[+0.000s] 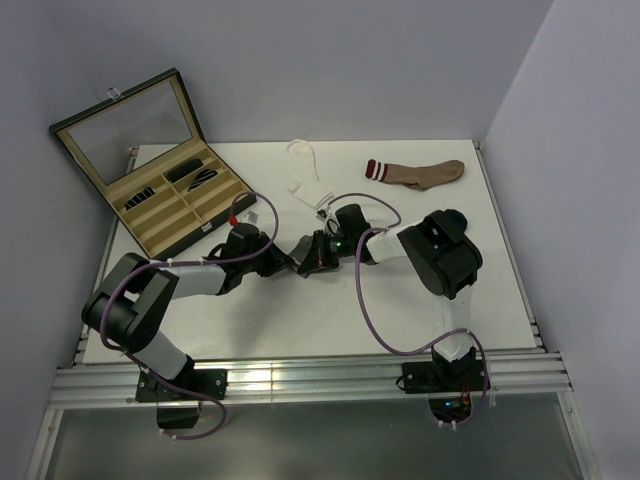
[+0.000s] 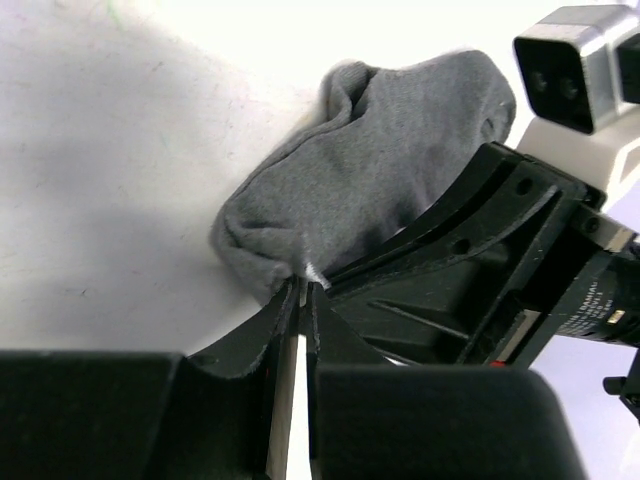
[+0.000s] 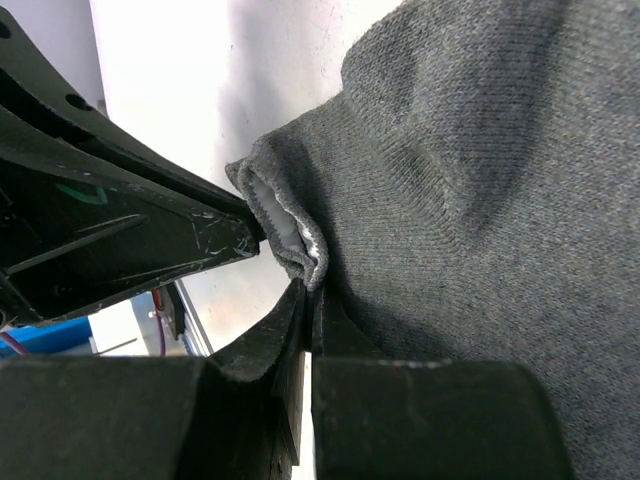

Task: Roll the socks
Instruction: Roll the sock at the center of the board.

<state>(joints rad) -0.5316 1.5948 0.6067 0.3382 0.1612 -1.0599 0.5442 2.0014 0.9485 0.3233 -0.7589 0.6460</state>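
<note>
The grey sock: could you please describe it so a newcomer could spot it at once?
On the white table, look at the middle, where both arms meet. The grey sock is bunched there, pinched by the left gripper and the right gripper. Only it is grey and held; the white sock and brown sock lie loose farther back.

White table [image 1: 300,320] filled middle of top view. Open case [image 1: 152,166] sat at 10 o'clock on table, set at angle to table edges. Lid [image 1: 130,130] stood raised toward 11 o'clock, dark frame around clear pane. Tray [image 1: 172,226] was lined tan, split into long narrow compartments. Dark items [image 1: 195,175] lay in compartments nearest lid, perhaps glasses; too small to tell. Pale walls [image 1: 350,60] rose at 12 and 3 o'clock. Metal rails [image 1: 320,385] ran along 6 o'clock edge of table.
</note>
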